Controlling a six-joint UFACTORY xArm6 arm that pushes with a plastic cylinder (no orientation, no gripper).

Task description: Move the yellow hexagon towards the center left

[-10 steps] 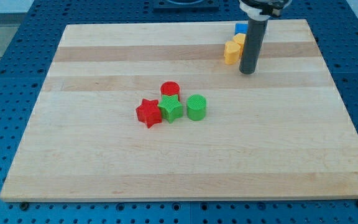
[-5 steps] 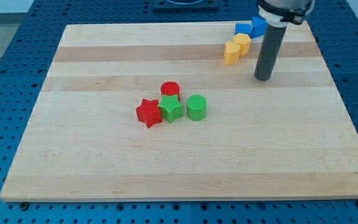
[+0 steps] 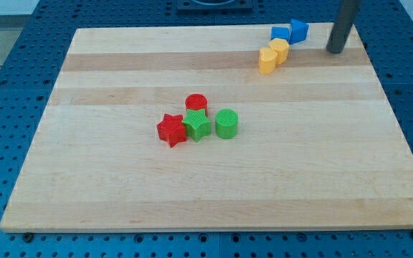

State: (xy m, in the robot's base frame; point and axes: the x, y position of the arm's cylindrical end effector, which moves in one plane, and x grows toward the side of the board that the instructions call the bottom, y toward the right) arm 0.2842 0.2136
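A: Where do you see the yellow hexagon block [image 3: 279, 49]?
B: Upper right of the frame, untouched. Your push is not begun.
A: And my tip [image 3: 334, 51]?
B: Right of the blue blocks [image 3: 290, 31]; no pincer exists.

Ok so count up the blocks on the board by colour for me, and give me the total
Red: 2, a star and a cylinder.
Green: 2, a star and a cylinder.
Yellow: 2, one at and one at.
Blue: 2, one at and one at.
Total: 8 blocks.
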